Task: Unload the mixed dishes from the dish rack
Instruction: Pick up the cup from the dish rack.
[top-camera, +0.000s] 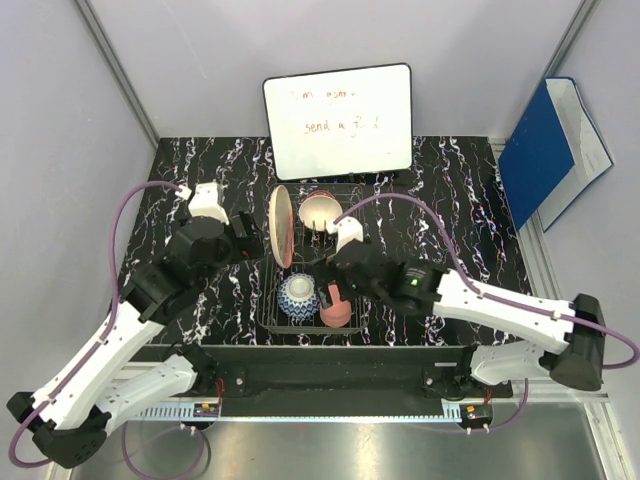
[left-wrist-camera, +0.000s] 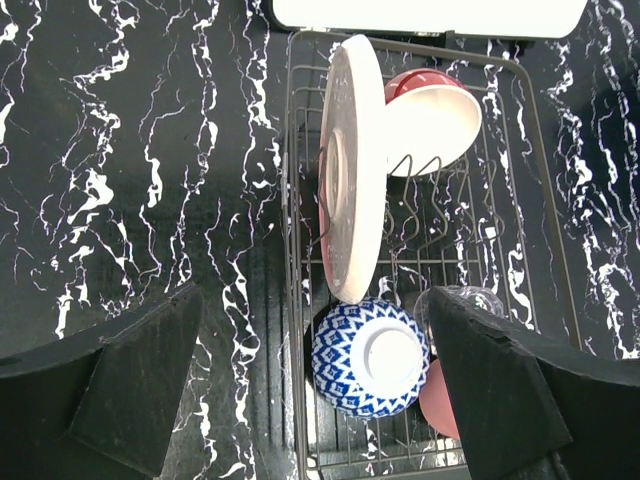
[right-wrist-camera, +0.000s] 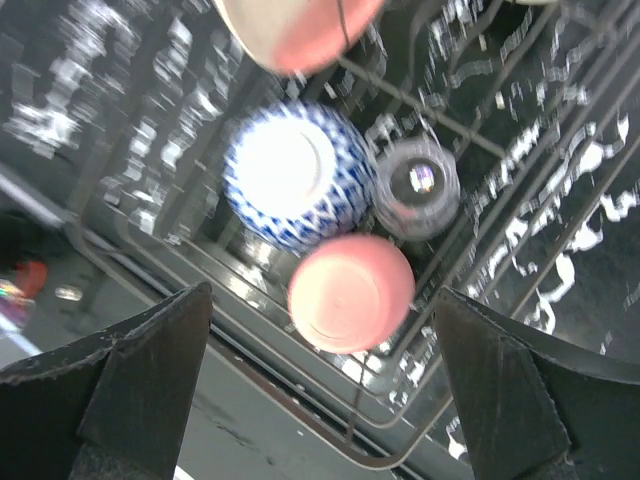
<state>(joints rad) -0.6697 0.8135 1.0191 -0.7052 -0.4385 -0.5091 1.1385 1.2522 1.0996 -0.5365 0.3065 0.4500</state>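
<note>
Crowding rack (left-wrist-camera: 480, 230) edge: blue bowl (left-wrist-camera: 370, 358), cup (right-wrist-camera: 350, 292)

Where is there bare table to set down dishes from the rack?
Bare tabletop lies left of the dish rack and right of it, up to the table edges. Crowded: the rack's near end, with blue bowl, glass and pink cup.

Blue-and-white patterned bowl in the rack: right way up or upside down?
Upside down. The blue-and-white patterned bowl shows its white foot ring facing up in both wrist views, rim down on the black wire dish rack.
</note>
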